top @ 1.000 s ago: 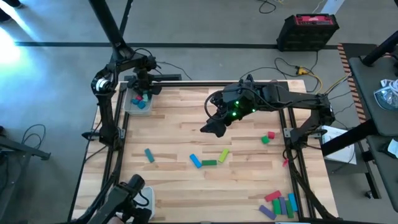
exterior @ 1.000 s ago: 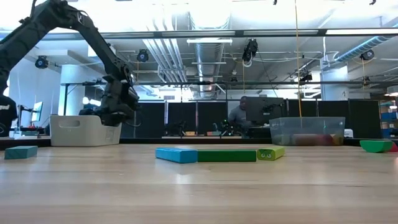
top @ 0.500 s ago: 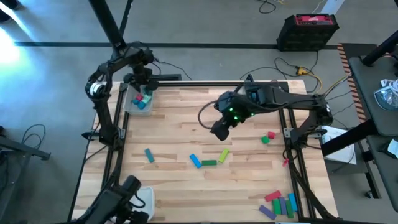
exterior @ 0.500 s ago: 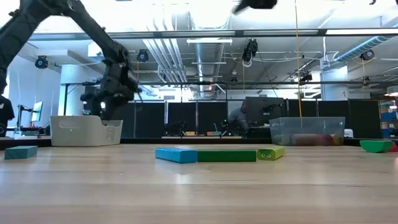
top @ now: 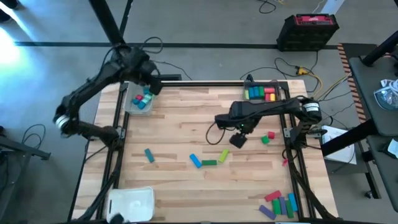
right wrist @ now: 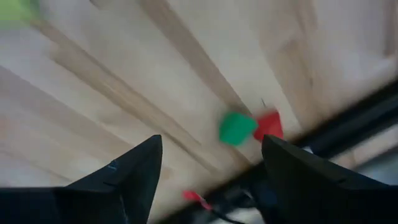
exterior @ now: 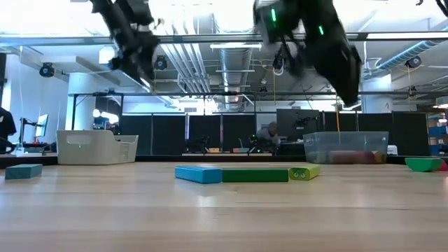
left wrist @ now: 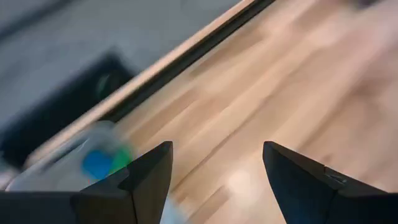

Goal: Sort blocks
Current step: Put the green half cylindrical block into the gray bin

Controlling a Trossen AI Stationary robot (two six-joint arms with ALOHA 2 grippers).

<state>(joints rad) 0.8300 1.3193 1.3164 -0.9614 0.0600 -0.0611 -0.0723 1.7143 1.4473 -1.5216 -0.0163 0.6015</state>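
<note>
**A:** Blocks first, going left to right? We've got the grey tray (top: 138, 101) at the far left corner with teal and blue pieces in it, and our left gripper (top: 147, 79) hanging just to the right of it, fingers (left wrist: 146, 180) spread with nothing between them. Looks to us like a drop-off spot for that colour family.

**B:** Agreed. On the open table we see a teal bar (top: 149, 155) near the left, then the blue bar (top: 195, 161), green bar (top: 209, 163) and yellow-green bar (top: 224, 154) strung together mid-table.

**A:** Our right gripper (top: 238, 139) hovers just right of those, also wide open and empty. We'd guess it's lining up on the green cube (right wrist: 236, 128) and red cube (right wrist: 268, 124), which sit touching near the right edge.

**B:** Makes sense, since the clear tray (top: 263, 93) at the far right holds reds, greens and yellows. A mixed pile (top: 278, 203) waits at the near right corner.
</note>
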